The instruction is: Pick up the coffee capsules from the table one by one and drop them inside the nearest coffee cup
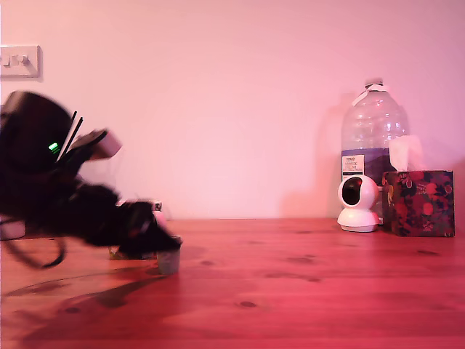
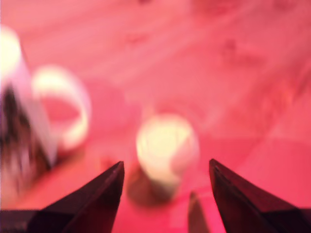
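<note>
Fingers (image 2: 165, 167) part open, gripping nothing. Capsule (image 2: 166, 148) stands on the counter (image 2: 233, 58) between the tips, untouched. Mug (image 2: 29, 121) just beside it, handle toward the capsule; only the wrist view shows that clearly. Exterior view: arm motion-blurred, bottle (image 1: 373, 149) label unreadable.

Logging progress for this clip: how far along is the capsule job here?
Nothing looks finished that I can see; the mug's inside is out of view. In hand: the open claw is lined up on one capsule standing on the table beside the mug, its fingers apart on either side, not touching it. Left: grip it, lift it, drop it in the mug. No other capsules show.
</note>
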Controlling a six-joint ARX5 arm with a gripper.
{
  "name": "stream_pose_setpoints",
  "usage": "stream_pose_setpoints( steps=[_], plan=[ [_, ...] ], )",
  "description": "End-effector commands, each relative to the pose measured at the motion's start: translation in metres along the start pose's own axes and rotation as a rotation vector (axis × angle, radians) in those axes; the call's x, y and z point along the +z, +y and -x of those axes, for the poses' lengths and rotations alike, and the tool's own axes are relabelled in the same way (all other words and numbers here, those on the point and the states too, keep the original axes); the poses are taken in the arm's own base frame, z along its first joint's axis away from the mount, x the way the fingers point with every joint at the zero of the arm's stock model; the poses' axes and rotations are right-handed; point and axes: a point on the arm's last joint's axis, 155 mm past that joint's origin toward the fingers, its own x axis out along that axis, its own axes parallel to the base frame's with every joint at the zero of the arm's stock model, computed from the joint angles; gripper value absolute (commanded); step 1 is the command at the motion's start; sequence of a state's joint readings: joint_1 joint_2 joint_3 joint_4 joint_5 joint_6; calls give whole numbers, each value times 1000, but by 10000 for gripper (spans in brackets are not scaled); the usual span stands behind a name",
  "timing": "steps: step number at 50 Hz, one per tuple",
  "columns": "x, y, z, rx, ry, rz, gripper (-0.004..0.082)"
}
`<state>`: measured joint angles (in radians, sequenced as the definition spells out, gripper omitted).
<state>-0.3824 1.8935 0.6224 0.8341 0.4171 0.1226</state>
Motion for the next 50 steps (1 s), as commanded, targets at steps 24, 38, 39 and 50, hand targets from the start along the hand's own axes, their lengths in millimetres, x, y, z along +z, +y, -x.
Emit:
stream_pose_setpoints(
  steps=[24, 38, 39, 50],
  plan=[
    [-20, -9, -27, -43, 77, 27, 502],
    [-24, -10, -27, -45, 90, 32, 497],
    [-24, -10, -27, -45, 91, 32, 496],
    [-24, -10, -27, -45, 92, 33, 237]
  ],
)
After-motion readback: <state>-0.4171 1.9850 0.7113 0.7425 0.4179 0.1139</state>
